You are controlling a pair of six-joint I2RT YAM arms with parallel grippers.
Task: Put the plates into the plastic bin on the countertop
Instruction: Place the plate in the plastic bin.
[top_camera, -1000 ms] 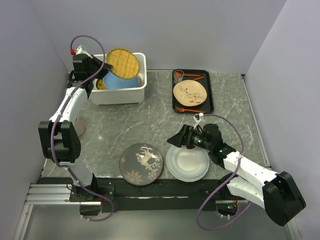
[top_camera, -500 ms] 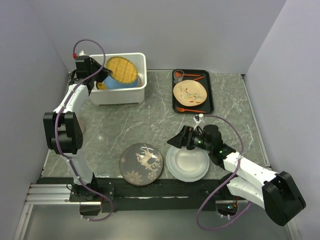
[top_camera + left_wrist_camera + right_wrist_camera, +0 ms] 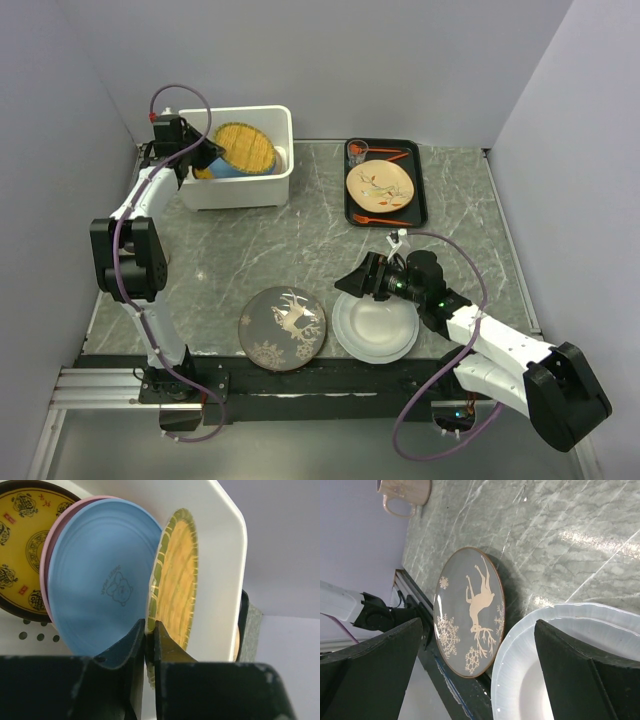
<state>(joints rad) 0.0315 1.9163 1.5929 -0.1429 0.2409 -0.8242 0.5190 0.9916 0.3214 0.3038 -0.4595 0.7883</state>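
Left wrist view: my left gripper clamped on the rim of the yellow plate, standing it on edge beside the blue plate inside the bin, upper left overhead, probably to save room; right gripper spread wide above the white plate.

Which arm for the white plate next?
Right. The right gripper hovers open at the white plate; the left gripper is far off, shut on the yellow-green plate in the plastic bin.

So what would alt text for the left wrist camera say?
The left gripper pinches the rim of a green-rimmed yellow plate standing on edge in the white plastic bin, next to a blue plate and a brown-patterned yellow plate.
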